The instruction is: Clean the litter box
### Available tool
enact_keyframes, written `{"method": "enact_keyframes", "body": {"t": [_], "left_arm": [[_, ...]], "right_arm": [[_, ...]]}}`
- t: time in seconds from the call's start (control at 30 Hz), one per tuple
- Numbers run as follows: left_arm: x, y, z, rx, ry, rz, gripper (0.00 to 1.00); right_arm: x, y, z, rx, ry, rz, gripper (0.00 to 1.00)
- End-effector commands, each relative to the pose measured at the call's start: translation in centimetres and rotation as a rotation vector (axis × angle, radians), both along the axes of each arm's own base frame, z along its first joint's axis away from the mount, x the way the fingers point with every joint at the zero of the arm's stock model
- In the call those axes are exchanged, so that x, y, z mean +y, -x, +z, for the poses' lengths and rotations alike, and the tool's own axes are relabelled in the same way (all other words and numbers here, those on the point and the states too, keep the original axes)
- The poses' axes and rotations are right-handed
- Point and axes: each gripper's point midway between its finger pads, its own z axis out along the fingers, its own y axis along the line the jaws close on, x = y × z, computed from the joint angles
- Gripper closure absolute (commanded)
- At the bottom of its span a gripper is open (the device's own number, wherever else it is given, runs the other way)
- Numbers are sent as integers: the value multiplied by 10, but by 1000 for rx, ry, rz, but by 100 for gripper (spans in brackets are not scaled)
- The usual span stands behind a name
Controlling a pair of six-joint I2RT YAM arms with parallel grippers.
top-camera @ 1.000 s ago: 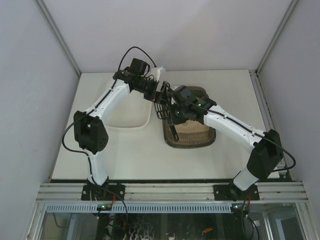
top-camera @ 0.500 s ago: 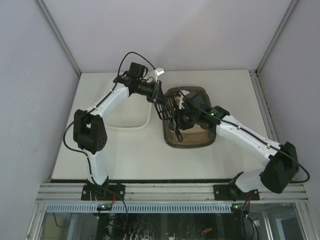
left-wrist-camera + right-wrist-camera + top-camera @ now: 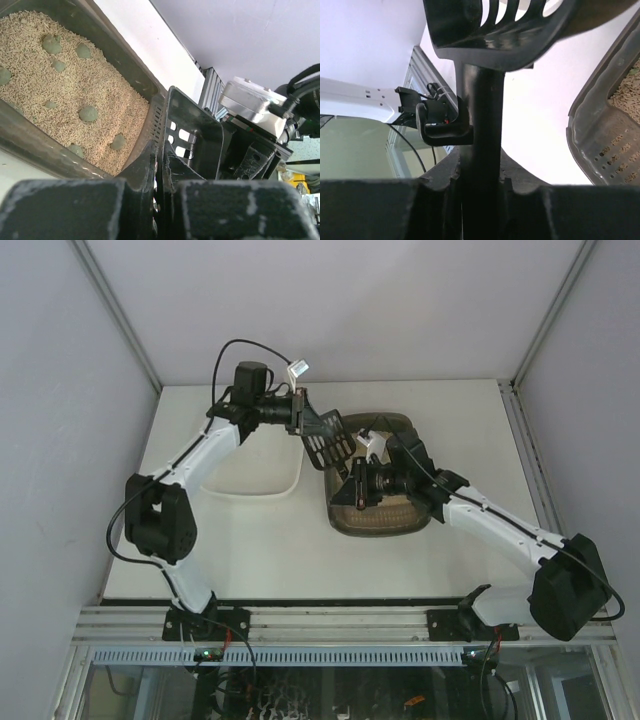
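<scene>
The litter box is a dark tray of beige litter with several grey-green clumps. Over its left rim hangs a black slotted scoop. My left gripper is shut on the thin edge of the scoop's head; in the left wrist view its jaws pinch that wall. My right gripper is shut on the scoop's handle, and the slotted head fills the top of the right wrist view. The litter box's corner shows at that view's right.
A white plastic tray lies left of the litter box, under the left arm. White walls close in the table at the back and both sides. The aluminium rail with both arm bases runs along the near edge.
The left arm has swung back and left and is now shut on the scoop's head, which has risen and tilted. The right arm's elbow has shifted right, with its gripper lower on the handle.
</scene>
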Motion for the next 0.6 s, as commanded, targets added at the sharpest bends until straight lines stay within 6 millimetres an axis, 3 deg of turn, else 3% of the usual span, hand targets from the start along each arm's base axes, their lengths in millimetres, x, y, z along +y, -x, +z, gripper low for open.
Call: {"method": "enact_keyframes", "body": {"t": [0.0, 0.07, 0.1, 0.17, 0.2, 0.27, 0.37, 0.47, 0.57], "left_arm": [[-2, 24, 27, -23, 56, -45, 100], [-1, 25, 25, -27, 48, -45, 93], [0, 26, 25, -28, 44, -46, 83], [4, 26, 26, -40, 21, -39, 48], [6, 26, 30, -57, 8, -32, 7], [15, 25, 40, -100, -21, -4, 0], [28, 21, 62, -170, -33, 63, 0], [40, 16, 79, -184, -15, 139, 0], [53, 6, 80, -168, -23, 269, 0]], "right_arm": [[16, -9, 24, -36, -101, -6, 100], [14, -8, 24, -52, -82, -23, 100], [12, -7, 25, -58, -77, -32, 100], [3, -6, 28, -76, -59, -78, 100], [-4, -8, 29, -86, -39, -113, 100], [-21, -10, 27, -102, 15, -187, 100], [-49, -12, 17, -80, 112, -288, 100], [-75, -12, -3, -17, 233, -358, 100], [-95, -9, -27, 78, 366, -362, 100]]}}
